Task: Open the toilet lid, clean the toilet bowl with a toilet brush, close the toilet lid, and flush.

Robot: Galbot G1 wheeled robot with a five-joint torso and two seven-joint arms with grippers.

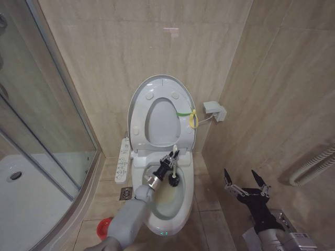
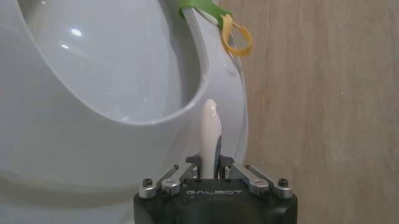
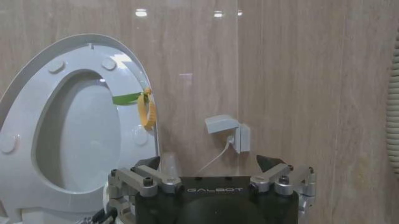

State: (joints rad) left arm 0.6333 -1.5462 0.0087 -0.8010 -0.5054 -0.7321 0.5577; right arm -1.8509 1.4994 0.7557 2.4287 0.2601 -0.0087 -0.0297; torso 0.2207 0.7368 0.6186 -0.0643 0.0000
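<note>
- Writing: the word "GALBOT" in pale letters on the black body of each gripper, read in both wrist views; no other text legible.
- One glossy white plastic oval toilet lid (image 1: 140,102), raised upright against the far beige tiled wall (image 1: 104,47); round bumpers show on the raised seat's underside.
- One white ring-shaped seat (image 1: 163,107), also raised, lying against the lid; a green tape strip (image 1: 182,113) and a yellow loop (image 1: 193,120) hang at its right edge.
- One white elongated ceramic toilet bowl (image 1: 184,209), open, inside yellowish-brown; a small green light on its near base front.
- One toilet brush (image 1: 174,179): round black bristle head inside the bowl near the far rim; its thin white stick handle is seen in the left wrist view rising between the fingers; the middle of the handle is hidden by the gripper.
- Left gripper (image 1: 170,159), over the far part of the bowl, jaws narrow and clamped on the brush handle.
- Right gripper (image 1: 246,183), right of the bowl above the floor, well apart from it, jaws spread wide and holding nothing.
- One white control panel (image 1: 123,159) with small buttons, left of the bowl; button marks too small to read.
- One small white wall box (image 1: 214,110) with a cable, right of the lid.
- One small red cup holder (image 1: 104,226) on the floor, near left, partly hidden by the left arm.
- One glass shower enclosure (image 1: 36,120) at left, cut off by the picture edge.
</note>
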